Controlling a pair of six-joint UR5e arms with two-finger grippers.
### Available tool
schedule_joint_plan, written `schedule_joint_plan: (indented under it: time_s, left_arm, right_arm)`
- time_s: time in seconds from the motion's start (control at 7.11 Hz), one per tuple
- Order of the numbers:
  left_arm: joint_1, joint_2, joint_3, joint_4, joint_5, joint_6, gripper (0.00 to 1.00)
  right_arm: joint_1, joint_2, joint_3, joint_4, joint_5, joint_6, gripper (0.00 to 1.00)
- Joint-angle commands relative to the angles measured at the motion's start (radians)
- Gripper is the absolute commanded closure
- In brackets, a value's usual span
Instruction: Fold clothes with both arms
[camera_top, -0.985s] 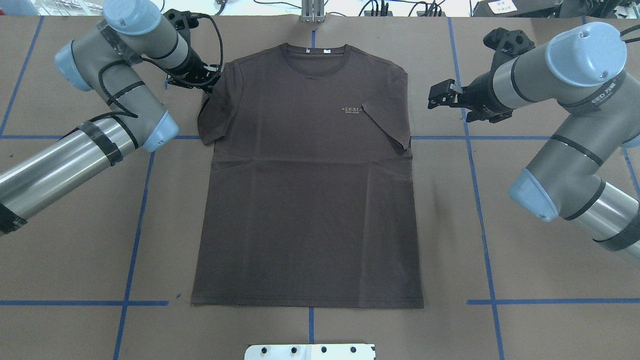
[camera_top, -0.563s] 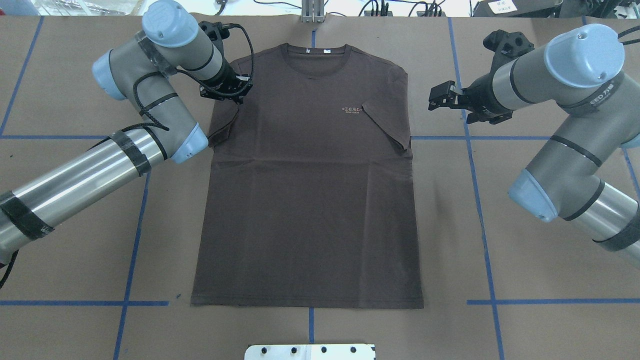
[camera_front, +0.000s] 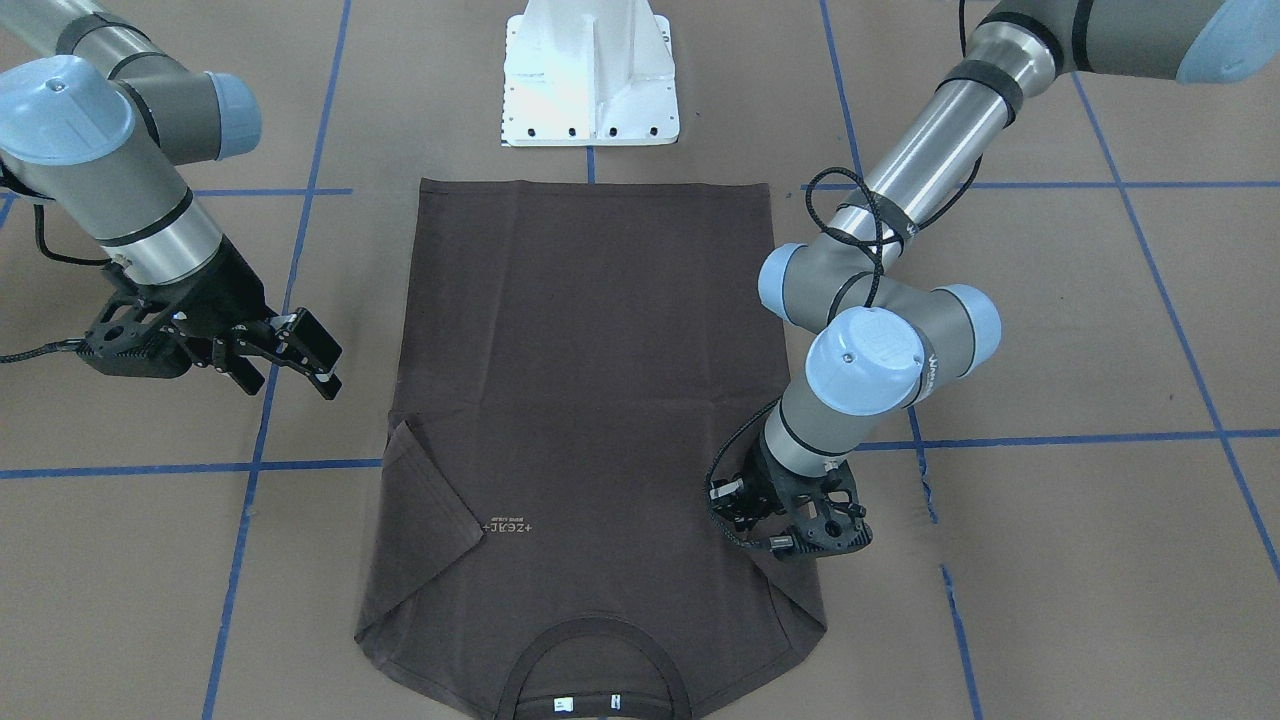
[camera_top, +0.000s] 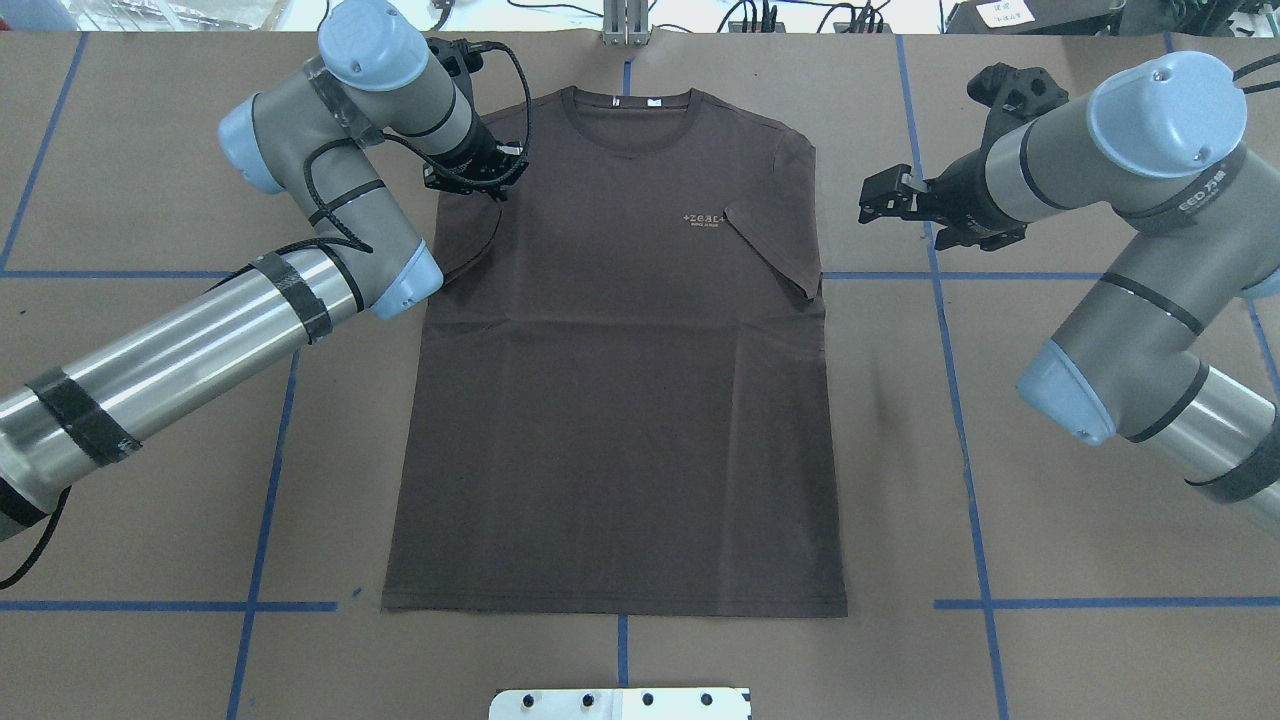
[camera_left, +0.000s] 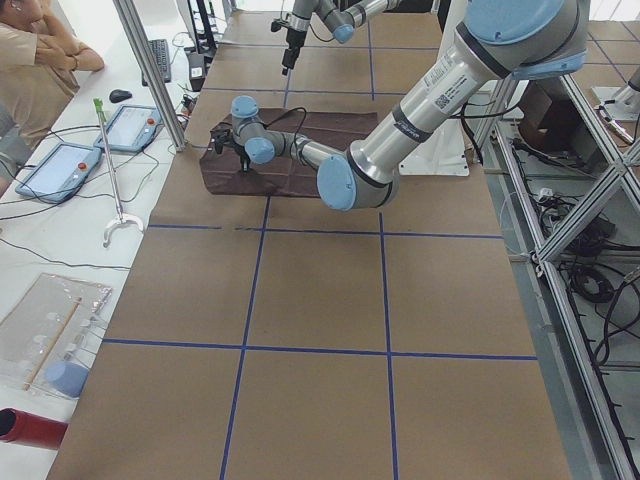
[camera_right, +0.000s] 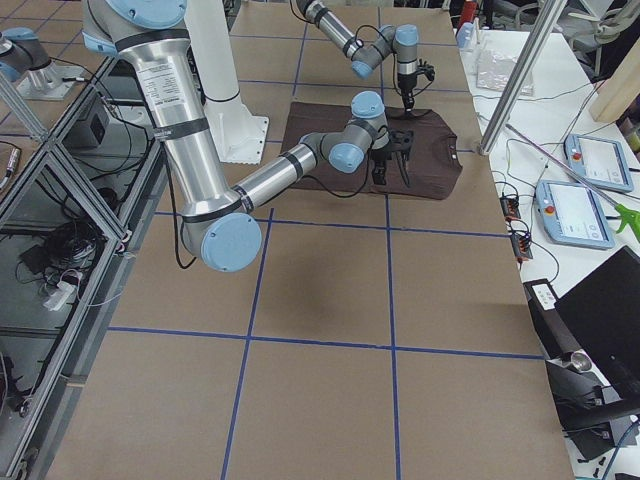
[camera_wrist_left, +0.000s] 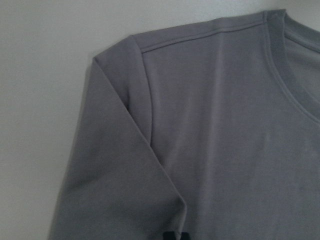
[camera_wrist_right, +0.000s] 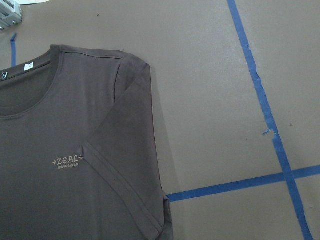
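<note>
Gripped sleeve (camera_wrist_left: 115, 165) in left claw (camera_top: 488, 185) above chest of T-shirt (camera_top: 620, 420) spread flat on surface (camera_top: 1050, 660); held right claw (camera_top: 880, 200) released, apart from cloth. Likely needed low, smooth laying of sleeve, crease straight, before release.

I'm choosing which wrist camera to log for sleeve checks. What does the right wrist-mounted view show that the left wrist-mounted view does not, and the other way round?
Only the right wrist-mounted view shows the pale chest lettering, a white neck label, blue tape lines and the right sleeve folded in over the chest. Only the left wrist-mounted view shows the left sleeve, also folded in. Both show the T-shirt, its ribbed collar and bare table.
</note>
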Motion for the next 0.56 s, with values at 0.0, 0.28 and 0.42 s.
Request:
schedule_joint_plan:
  time_s: [0.0,0.28,0.42]
  left_arm:
    - [0.003,-0.008,0.020,-0.022,0.008,-0.001,1.00]
    - [0.005,-0.001,-0.017,-0.024,0.004,-0.004,0.37]
    - [0.005,0.029,-0.116,-0.019,-0.006,-0.032,0.35]
  right_arm:
    - [-0.001,0.001,-0.004,-0.001,0.000,0.001,0.00]
    - [-0.022,0.010,-0.006,-0.002,-0.003,0.042,0.00]
    - [-0.049,0.019,0.017,0.001,-0.029,0.126,0.00]
